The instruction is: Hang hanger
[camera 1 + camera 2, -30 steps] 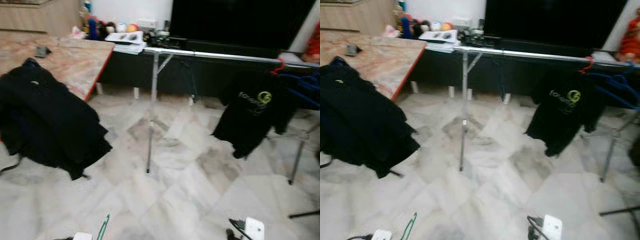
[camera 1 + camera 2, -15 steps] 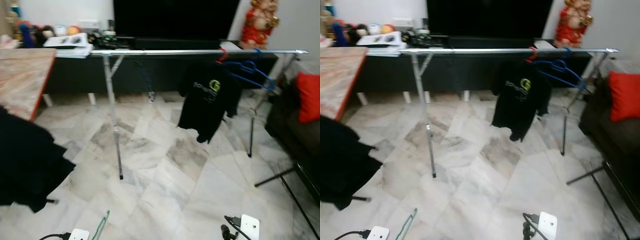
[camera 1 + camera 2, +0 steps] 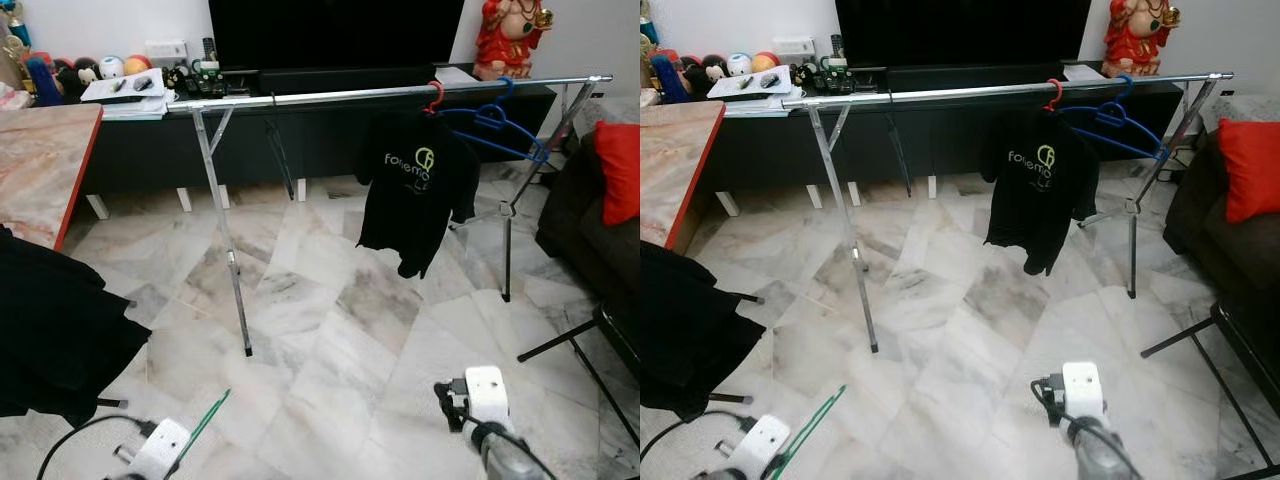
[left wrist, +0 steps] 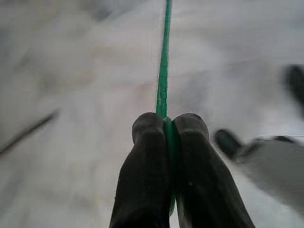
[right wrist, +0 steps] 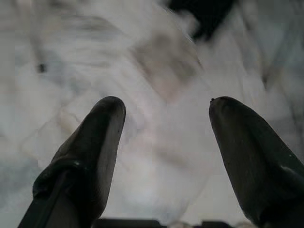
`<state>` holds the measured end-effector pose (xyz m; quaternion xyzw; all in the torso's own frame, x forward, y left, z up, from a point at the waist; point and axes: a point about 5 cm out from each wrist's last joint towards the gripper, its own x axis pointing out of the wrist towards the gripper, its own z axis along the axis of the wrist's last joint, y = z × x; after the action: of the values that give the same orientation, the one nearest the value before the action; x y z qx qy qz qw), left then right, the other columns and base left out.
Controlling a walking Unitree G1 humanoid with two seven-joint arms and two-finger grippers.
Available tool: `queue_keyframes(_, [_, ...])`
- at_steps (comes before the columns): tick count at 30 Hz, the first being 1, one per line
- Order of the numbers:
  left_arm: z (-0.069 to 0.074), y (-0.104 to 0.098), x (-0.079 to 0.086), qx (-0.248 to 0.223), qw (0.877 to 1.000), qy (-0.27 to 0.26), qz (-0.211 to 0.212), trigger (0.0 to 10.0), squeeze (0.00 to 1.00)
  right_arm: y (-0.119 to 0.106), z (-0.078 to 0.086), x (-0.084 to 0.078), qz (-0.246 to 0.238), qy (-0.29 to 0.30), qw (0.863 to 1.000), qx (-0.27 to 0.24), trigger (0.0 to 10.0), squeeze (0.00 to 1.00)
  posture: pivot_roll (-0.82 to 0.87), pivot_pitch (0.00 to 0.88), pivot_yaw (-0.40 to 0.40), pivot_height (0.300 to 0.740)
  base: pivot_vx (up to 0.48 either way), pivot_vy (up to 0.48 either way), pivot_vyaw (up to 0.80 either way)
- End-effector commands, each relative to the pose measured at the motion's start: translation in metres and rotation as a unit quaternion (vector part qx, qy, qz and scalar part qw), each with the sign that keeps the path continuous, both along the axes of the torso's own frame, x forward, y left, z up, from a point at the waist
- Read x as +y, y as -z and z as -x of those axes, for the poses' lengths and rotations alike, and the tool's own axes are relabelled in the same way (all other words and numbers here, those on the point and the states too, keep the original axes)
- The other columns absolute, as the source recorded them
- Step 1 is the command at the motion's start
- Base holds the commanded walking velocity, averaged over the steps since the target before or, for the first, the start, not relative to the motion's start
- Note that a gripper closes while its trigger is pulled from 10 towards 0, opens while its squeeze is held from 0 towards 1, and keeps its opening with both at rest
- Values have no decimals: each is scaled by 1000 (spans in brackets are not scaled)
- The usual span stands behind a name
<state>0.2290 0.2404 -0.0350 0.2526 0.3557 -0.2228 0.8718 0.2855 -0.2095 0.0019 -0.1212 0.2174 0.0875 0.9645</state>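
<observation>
A thin green hanger [image 4: 164, 71] is pinched between my left gripper's [image 4: 166, 126] two black fingers, and its green wire [image 3: 204, 424] pokes up at the bottom left of the head view. My right gripper [image 5: 166, 111] stands open over the marble floor with nothing between its fingers; that arm's wrist [image 3: 484, 394] shows low on the right. Ahead stands a silver clothes rail [image 3: 330, 96]. On it hang a black T-shirt [image 3: 414, 186] on a red hanger [image 3: 434, 96] and a bare blue hanger [image 3: 498, 125].
A marble-topped table [image 3: 40, 160] stands at the left, with black clothing [image 3: 55, 335] draped over a chair in front of it. A dark sofa with a red cushion [image 3: 620, 170] is at the right. Behind the rail a low TV bench [image 3: 300, 80] holds small items. A black stand leg [image 3: 560, 340] crosses the floor at right.
The camera has swung right and steadied, so the rail now spans the picture. Both wrists have come up higher into the head view. The left gripper still grips the green hanger.
</observation>
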Motion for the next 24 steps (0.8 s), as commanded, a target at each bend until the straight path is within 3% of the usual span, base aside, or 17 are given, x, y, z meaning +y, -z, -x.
queue_keyframes(1, [5, 3, -9, 32, 997, 64, 18, 10000, 0, -5, -4, 10, 24, -78, 997, -9, 10000, 0, 65, 103, -9, 740, 0, 0, 0])
queue_keyframes(3, [11, 5, -10, 58, 994, 87, 30, 10000, 0, -8, -5, 16, 38, -127, 991, -14, 10000, 0, 64, 102, -8, 740, 0, 0, 0])
queue_keyframes(6, [19, 9, -1, 90, 992, 87, 13, 10000, 0, -11, -7, 18, 42, -142, 989, -18, 10000, 0, 63, 102, -7, 740, 0, 0, 0])
queue_keyframes(7, [32, 15, 17, 132, 986, 84, -51, 10000, 0, -13, -9, 19, 46, -148, 988, -23, 10000, 0, 68, 103, -4, 740, 0, 0, 0])
queue_keyframes(8, [37, 16, 29, 138, 982, 82, -103, 10000, 0, -13, -9, 20, 47, -148, 988, -24, 10000, 0, 69, 103, -4, 740, 0, 0, 0])
queue_keyframes(9, [37, 14, 42, 128, 976, 72, -164, 10000, 0, -14, -10, 21, 48, -147, 988, -28, 10000, 0, 69, 104, -4, 740, 0, 0, 0])
queue_keyframes(10, [26, 1, 63, 78, 969, 19, -235, 10000, 0, -16, -12, 23, 46, -151, 987, -33, 10000, 0, 69, 105, -3, 740, 0, 0, 0])
queue_keyframes(12, [3, -20, 75, 2, 966, -37, -257, 10000, 0, -21, -15, 30, 41, -180, 982, -42, 10000, 0, 69, 107, -6, 740, 0, 0, 0])
queue_keyframes(13, [3, -20, 75, 2, 966, -37, -257, 10000, 0, -21, -15, 30, 41, -180, 982, -42, 10000, 0, 69, 107, -6, 740, 0, 0, 0])
queue_keyframes(14, [-10, -32, 79, -34, 963, -51, -263, 10000, 0, -23, -16, 33, 41, -202, 978, -46, 10000, 0, 72, 107, -7, 740, 0, 0, 0])
queue_keyframes(16, [-29, -48, 75, -77, 966, -59, -239, 10000, 0, -28, -19, 37, 45, -233, 970, -52, 10000, 0, 72, 106, -6, 740, 0, 0, 0])
queue_keyframes(17, [-48, -63, 68, -117, 969, -57, -211, 10000, 0, -34, -21, 39, 49, -260, 963, -58, 10000, 0, 72, 106, -6, 740, 0, 0, 0])
queue_keyframes(18, [-48, -63, 68, -117, 969, -57, -211, 10000, 0, -34, -21, 39, 49, -260, 963, -58, 10000, 0, 72, 106, -6, 740, 0, 0, 0])
queue_keyframes(20, [-74, -81, 41, -161, 974, 4, -160, 10000, 0, -45, -26, 41, 51, -301, 950, -74, 10000, 0, 70, 100, -5, 740, 0, 0, 0])
queue_keyframes(22, [-83, -87, 22, -174, 974, 53, -135, 10000, 0, -51, -28, 42, 47, -319, 943, -80, 10000, 0, 68, 98, -4, 740, 0, 0, 0])
queue_keyframes(23, [-87, -89, 10, -182, 972, 88, -123, 10000, 0, -53, -28, 43, 43, -332, 939, -82, 10000, 0, 67, 97, -4, 740, 0, 0, 0])
queue_keyframes(24, [-93, -94, -16, -192, 962, 165, -102, 10000, 0, -58, -28, 45, 29, -363, 928, -81, 10000, 0, 65, 94, -4, 740, 0, 0, 0])
